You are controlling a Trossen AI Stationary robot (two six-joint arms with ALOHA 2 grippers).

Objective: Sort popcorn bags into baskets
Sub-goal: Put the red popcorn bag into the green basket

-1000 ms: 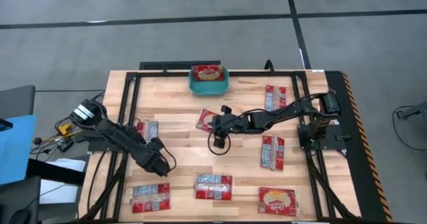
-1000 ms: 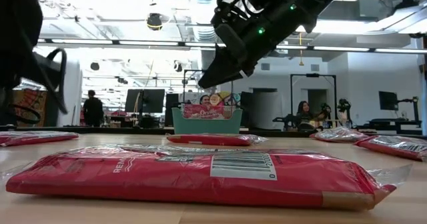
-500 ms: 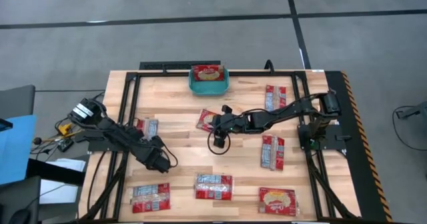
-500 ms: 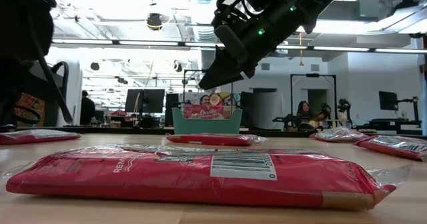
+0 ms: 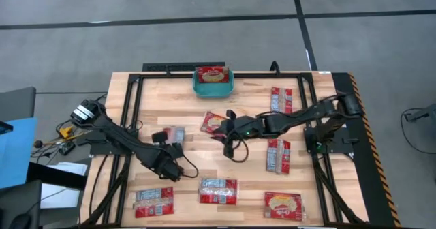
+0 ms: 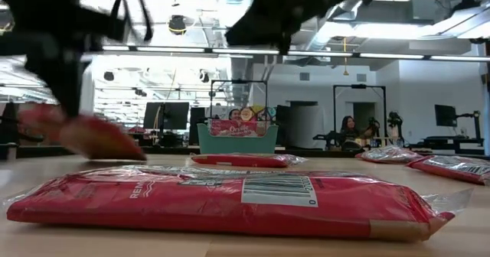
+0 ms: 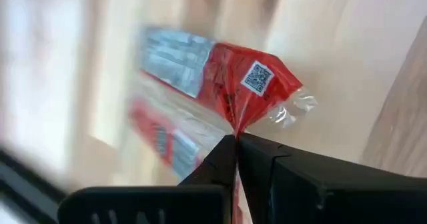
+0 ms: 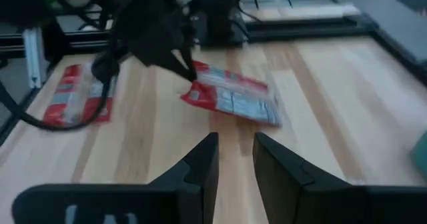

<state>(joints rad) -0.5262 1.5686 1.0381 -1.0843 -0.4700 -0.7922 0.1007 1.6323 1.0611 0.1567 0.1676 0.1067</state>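
I see the left gripper [image 5: 165, 138] clenched on a bag [image 5: 174, 135] above the wood table [image 5: 184, 157]; 1 bag sits in the teal basket [image 5: 213, 87] at the far edge. Right gripper [image 5: 227, 133] hovers mid-table, fingers apart. Monitors and people fill the room behind.

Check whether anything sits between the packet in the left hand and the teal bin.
One thing lies close to that line: the left hand holds a packet off the table, and another packet lies flat between it and the teal bin, low enough to pass over.
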